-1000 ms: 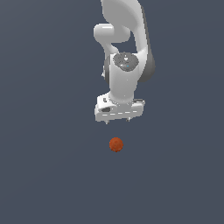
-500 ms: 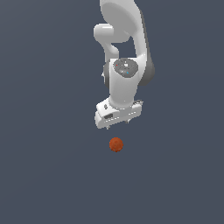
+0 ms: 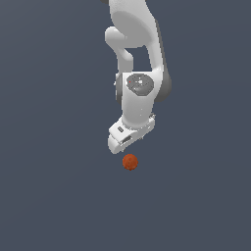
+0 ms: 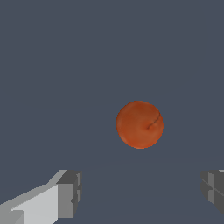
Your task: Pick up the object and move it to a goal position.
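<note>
One arm, one ball, and a plain grey surface (image 3: 49, 196) make up the whole scene. The white Panda arm (image 3: 139, 59) is the largest thing, reaching down from the top of the exterior view. Compared with a second ago its wrist has turned and dropped: the tool's body, which then lay broadside to the camera with both finger stubs showing beneath it, now sits angled and lower, so that its underside comes close above the ball.

The tool (image 3: 128, 139) has its fingers spread wide apart and holds nothing. The wrist view shows this best, with one grey fingertip (image 4: 70, 192) at one side of the picture and the other (image 4: 214, 188) at the far side, and bare surface between them.

The reddish-orange ball (image 3: 130, 162) lies on the surface just below the tool in the exterior view, not touched by it. In the wrist view the ball (image 4: 140, 124) sits ahead of the finger line, and about equally far from each finger, not yet between the two.

The approach appears nearly done. I judge that the tool must shift a little further over the ball before closing.
</note>
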`<action>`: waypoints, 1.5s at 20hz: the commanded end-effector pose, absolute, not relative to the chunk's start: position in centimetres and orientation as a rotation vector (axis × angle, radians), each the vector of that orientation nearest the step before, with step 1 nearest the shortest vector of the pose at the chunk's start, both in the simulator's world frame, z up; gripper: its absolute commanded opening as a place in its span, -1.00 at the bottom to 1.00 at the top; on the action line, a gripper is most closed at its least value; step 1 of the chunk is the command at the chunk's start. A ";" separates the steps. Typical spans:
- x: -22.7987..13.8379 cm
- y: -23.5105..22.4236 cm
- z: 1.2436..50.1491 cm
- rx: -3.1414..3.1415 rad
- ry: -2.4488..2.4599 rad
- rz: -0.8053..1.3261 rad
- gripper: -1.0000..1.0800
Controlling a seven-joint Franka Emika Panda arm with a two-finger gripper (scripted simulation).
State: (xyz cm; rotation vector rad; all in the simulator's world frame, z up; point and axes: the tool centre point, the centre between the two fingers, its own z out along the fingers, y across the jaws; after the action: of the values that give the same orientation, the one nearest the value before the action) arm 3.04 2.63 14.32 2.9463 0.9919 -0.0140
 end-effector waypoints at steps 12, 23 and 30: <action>4.6 2.5 12.3 2.730 1.514 -0.019 0.92; 5.8 2.3 10.7 2.501 1.889 -0.011 0.92; 6.3 2.2 10.0 2.391 2.035 -0.004 0.92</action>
State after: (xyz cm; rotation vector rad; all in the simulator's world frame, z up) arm 6.23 2.21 10.11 2.4134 2.0063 -0.0056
